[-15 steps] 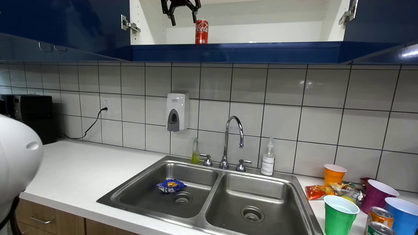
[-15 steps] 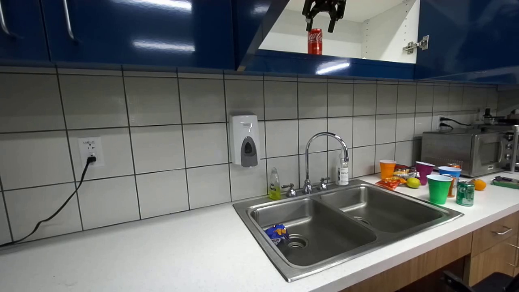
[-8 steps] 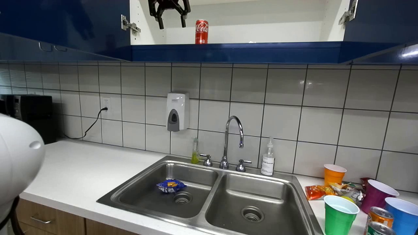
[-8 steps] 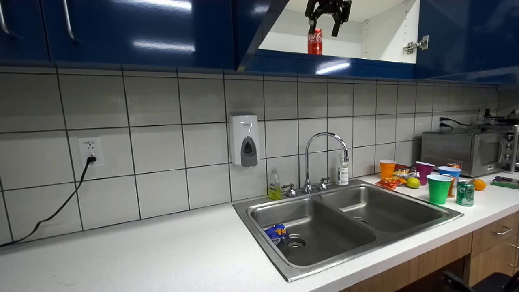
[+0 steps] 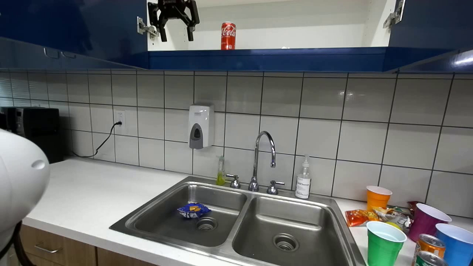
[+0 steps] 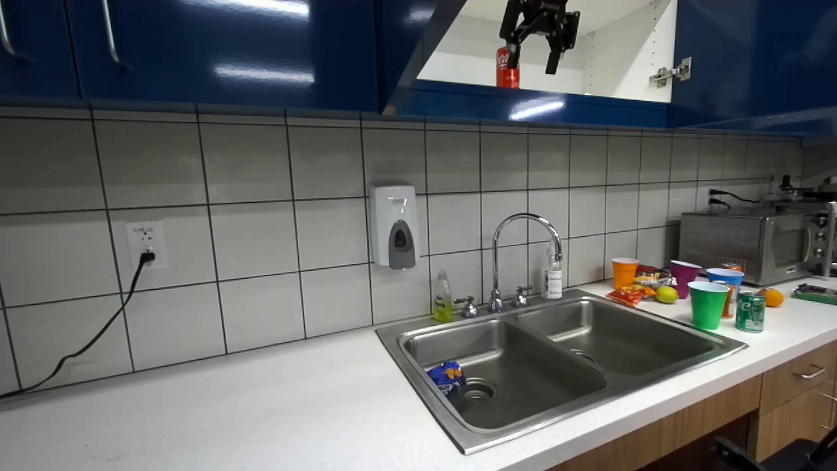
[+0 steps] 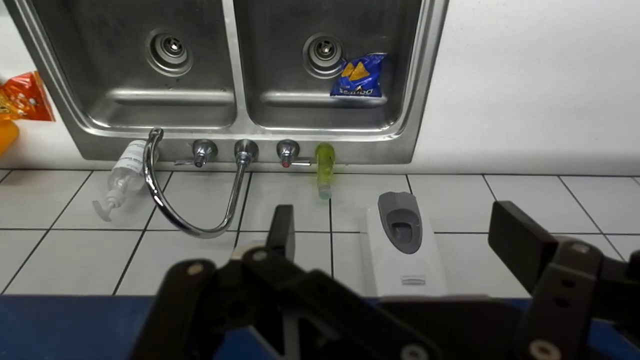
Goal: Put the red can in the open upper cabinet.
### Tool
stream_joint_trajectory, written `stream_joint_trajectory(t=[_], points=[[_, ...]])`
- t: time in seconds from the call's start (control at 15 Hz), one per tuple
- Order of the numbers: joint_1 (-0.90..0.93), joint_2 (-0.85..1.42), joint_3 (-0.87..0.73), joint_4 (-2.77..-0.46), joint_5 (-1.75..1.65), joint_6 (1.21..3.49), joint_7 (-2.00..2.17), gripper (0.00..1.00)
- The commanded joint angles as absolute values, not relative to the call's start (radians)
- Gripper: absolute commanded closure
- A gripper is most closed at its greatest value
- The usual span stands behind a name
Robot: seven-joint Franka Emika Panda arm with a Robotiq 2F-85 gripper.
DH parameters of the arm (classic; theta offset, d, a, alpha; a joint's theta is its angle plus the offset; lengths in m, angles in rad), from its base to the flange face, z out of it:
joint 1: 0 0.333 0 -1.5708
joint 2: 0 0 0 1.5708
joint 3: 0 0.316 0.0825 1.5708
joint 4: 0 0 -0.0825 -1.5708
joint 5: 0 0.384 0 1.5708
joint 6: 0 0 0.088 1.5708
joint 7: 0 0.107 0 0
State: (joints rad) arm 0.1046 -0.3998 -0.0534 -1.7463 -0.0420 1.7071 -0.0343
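Gripper [image 5: 177, 39] spread wide, pointing down — clear of red can [image 5: 228, 36]

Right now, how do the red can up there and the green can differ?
Place: the red can stands inside the open upper cabinet, the green can on the counter. Shape: the red can looks slimmer for its height, the green can squatter. Neighbours: the open end effector hangs near the red can, a green cup near the green can. Both stand upright with pale lettering.

Can [image 5: 228, 36] in cabinet [image 5: 266, 60] — sink [image 5: 240, 221] below.
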Motion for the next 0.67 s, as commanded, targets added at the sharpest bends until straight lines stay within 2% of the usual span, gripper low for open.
stream_joint_trajectory(t=[0.0, 0.6], points=[[0.074, -0.491, -0.024, -1.888, 0.000, 1.752, -0.009, 0.00], [0.073, -0.598, -0.008, -2.136, 0.031, 1.820, 0.002, 0.00]])
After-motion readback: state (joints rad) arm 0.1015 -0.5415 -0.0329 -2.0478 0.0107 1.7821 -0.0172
